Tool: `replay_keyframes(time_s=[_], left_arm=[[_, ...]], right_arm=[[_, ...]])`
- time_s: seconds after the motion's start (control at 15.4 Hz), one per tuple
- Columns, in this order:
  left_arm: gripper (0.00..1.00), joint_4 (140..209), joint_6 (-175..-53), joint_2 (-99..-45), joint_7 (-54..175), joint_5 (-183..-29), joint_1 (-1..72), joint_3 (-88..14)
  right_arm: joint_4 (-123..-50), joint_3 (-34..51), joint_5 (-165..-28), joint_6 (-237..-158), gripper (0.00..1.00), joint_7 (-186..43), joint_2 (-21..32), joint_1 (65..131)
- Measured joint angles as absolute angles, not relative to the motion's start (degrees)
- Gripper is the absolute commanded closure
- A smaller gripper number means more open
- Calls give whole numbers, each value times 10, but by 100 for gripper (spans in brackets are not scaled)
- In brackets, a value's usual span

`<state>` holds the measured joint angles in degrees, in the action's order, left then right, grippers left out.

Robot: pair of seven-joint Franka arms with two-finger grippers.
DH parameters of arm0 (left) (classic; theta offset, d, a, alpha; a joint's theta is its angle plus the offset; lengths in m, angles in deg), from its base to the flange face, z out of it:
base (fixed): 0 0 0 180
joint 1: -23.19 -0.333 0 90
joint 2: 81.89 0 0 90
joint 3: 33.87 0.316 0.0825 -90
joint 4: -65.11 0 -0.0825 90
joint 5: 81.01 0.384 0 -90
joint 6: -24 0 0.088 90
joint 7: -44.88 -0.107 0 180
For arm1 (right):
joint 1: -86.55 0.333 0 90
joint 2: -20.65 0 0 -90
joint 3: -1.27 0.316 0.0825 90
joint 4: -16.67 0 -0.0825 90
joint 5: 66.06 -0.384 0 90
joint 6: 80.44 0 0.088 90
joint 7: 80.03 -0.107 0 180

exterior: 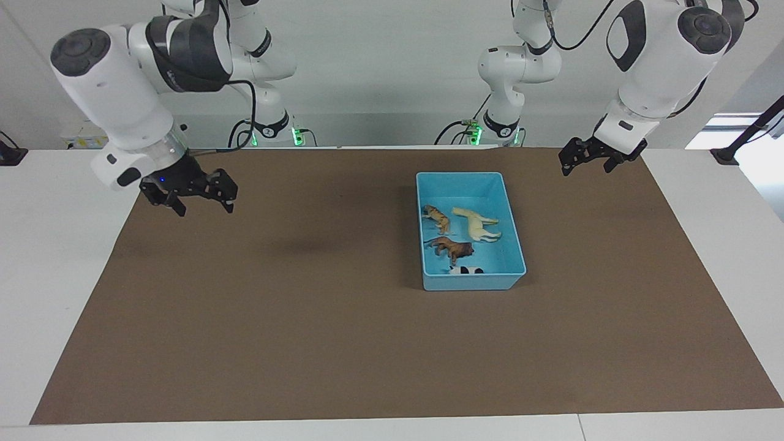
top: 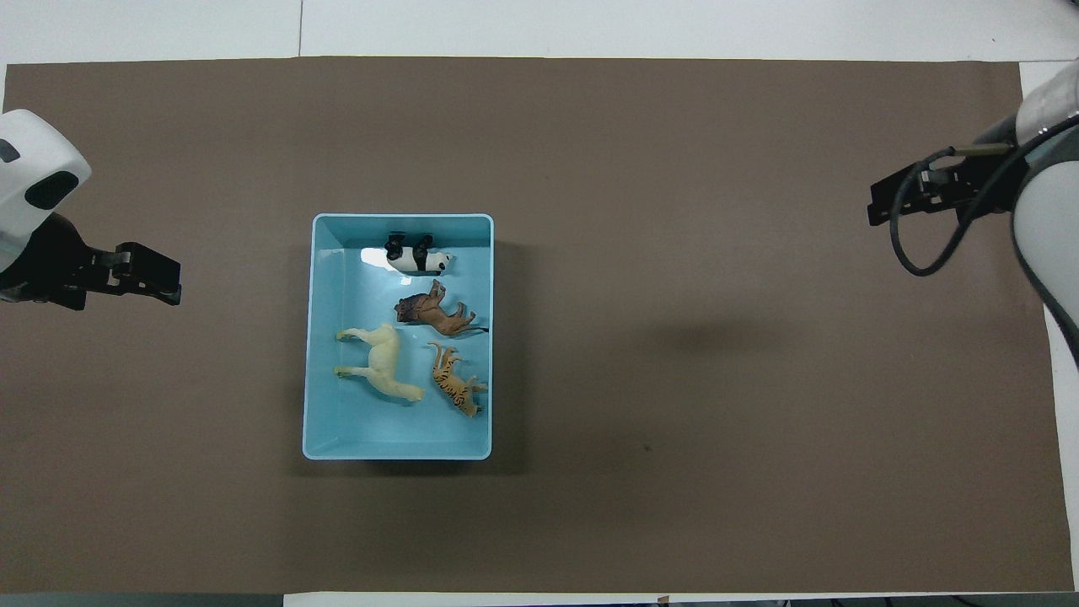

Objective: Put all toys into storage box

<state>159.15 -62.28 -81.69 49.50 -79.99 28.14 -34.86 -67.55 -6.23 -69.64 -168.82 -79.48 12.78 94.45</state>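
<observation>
The light blue storage box (exterior: pixel 471 283) (top: pixel 400 217) stands on the brown mat, toward the left arm's end of the table. All the toys lie on their sides inside it. The cream horse (exterior: pixel 476 223) (top: pixel 379 362) and the orange tiger (exterior: pixel 437 218) (top: pixel 455 389) are nearest the robots. The brown lion (exterior: pixel 453 248) (top: pixel 434 312) comes after them, and the panda (exterior: pixel 465 270) (top: pixel 415 257) lies farthest. My right gripper (exterior: pixel 205 209) (top: pixel 878 209) hangs open and empty over the mat's edge at the right arm's end. My left gripper (exterior: pixel 584 171) (top: pixel 156 282) waits open and empty over the mat beside the box.
The brown mat (exterior: pixel 306 318) covers most of the white table (exterior: pixel 55 257). A black cable (top: pixel 919 253) loops from the right wrist. Black camera mounts (exterior: pixel 735 144) are clamped at both table ends near the robots.
</observation>
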Motion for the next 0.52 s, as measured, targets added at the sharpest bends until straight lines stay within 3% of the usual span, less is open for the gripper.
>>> replay_keyframes(time_s=[0.19, 0.52], left_arm=[[0, 1592, -624, -817, 495, -800, 281, -349], [0, 1593, -623, -817, 493, -801, 281, -349]], right_arm=[[-681, -62, -683, -1647, 0, -797, 167, 940], [-753, -18, -656, -1700, 0, -798, 194, 885]])
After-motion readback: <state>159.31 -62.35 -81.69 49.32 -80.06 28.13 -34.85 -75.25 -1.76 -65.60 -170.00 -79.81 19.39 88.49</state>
